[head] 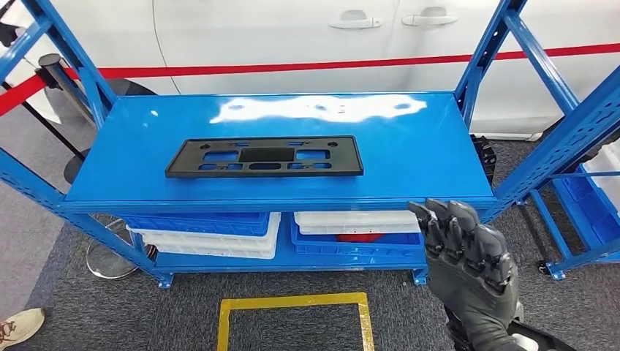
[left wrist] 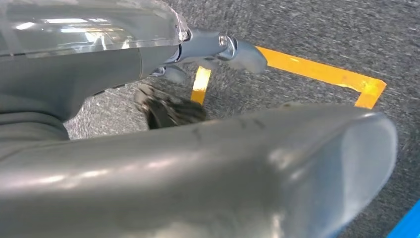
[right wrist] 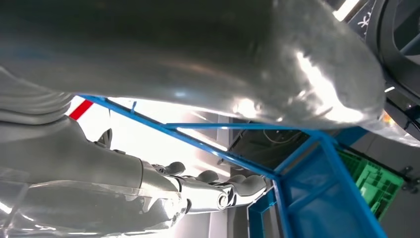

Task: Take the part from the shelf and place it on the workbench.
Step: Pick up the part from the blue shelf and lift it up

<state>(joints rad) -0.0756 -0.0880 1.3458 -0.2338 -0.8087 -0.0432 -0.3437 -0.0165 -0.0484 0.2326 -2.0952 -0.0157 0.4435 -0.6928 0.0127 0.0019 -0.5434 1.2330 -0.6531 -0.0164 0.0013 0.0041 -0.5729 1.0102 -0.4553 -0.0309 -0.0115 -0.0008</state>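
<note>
The part [head: 265, 156], a flat black rectangular frame with several cut-outs, lies on the blue shelf top [head: 124, 157], slightly left of centre. My right hand [head: 468, 256] is raised in front of the shelf's right front corner, below and to the right of the part. Its dark fingers point up, close together, and hold nothing. In the right wrist view its fingers [right wrist: 213, 191] reach out in the air near blue shelf bars. My left hand [left wrist: 198, 163] hangs over the grey carpet, its fingers [left wrist: 218, 47] stretched out with nothing in them.
Blue and white bins [head: 212, 234] sit on the lower shelf level. A yellow tape square [head: 292, 314] marks the carpet in front. A white car [head: 292, 36] stands behind, another blue rack [head: 577, 146] at the right, a barrier post [head: 51, 69] and a person's shoe [head: 18, 325] at the left.
</note>
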